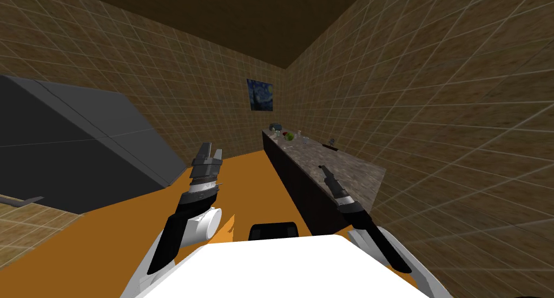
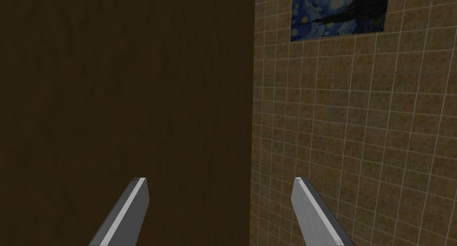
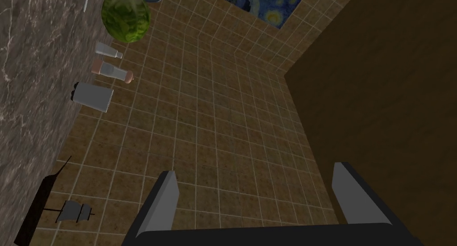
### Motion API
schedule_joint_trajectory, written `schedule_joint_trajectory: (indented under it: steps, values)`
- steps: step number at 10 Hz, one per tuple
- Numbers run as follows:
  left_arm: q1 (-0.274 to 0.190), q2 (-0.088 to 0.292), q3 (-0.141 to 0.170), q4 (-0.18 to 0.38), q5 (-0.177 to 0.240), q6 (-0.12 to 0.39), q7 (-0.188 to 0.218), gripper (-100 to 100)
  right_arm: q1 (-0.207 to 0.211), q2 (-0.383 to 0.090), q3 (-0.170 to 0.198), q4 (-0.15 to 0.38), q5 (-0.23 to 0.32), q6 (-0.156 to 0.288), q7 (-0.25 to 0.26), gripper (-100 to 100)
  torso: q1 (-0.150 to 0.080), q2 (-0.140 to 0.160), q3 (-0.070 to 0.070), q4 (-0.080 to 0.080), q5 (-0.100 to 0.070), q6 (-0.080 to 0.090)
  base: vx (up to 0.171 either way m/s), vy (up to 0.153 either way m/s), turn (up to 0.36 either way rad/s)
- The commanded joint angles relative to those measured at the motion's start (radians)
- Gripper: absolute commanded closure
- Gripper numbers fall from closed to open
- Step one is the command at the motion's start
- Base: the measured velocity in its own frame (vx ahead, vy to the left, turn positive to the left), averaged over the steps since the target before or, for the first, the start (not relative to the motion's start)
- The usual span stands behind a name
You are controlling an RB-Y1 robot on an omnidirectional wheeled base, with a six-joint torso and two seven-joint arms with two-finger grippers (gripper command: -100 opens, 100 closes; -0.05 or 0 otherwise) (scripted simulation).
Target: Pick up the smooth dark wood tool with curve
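The right pincer [image 3: 254,172] is open and empty, fingers spread. It is held over the near end of the bench [image 1: 351,173] and aimed along the tiled wall [image 3: 214,100], likely so the arm can travel down the bench toward the things at its far end. The left pincer [image 2: 218,181] is also open, raised over the orange floor [image 1: 254,176], probably parked out of the way.

The likely tool [image 3: 38,207], a slim dark shape, lies at the bench's back edge against the wall, well apart from the right pincer. Its long axis seems to run along the bench's length, with the thin end pointing toward the grey cup [image 3: 93,97] and the green ball [image 3: 125,16]. I cannot make out its curve. A small grey thing [image 3: 73,211] stands just beside it.
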Motion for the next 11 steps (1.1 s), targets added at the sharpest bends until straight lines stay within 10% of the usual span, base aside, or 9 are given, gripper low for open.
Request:
schedule_joint_trajectory:
  steps: [1, 11]
  values:
    - [0.0, 0.0, 0.0, 0.0, 0.0, 0.0, 0.0, 0, 0.017, -0.04, 0.0, 0.017, -0.007, 0.001, 0.006, -100, 0.0, 0.0, 0.0, 0.0, 0.0, 0.0, 0.025, 0.064, 0.011]
    - [0.0, 0.0, 0.0, 0.0, 0.0, 0.0, 0.0, 0, 0.14, -0.345, -0.004, 0.229, -0.078, 0.02, 0.059, -100, 0.0, -0.001, -0.001, 0.0, 0.0, 0.0, 0.04, 0.07, 0.027]
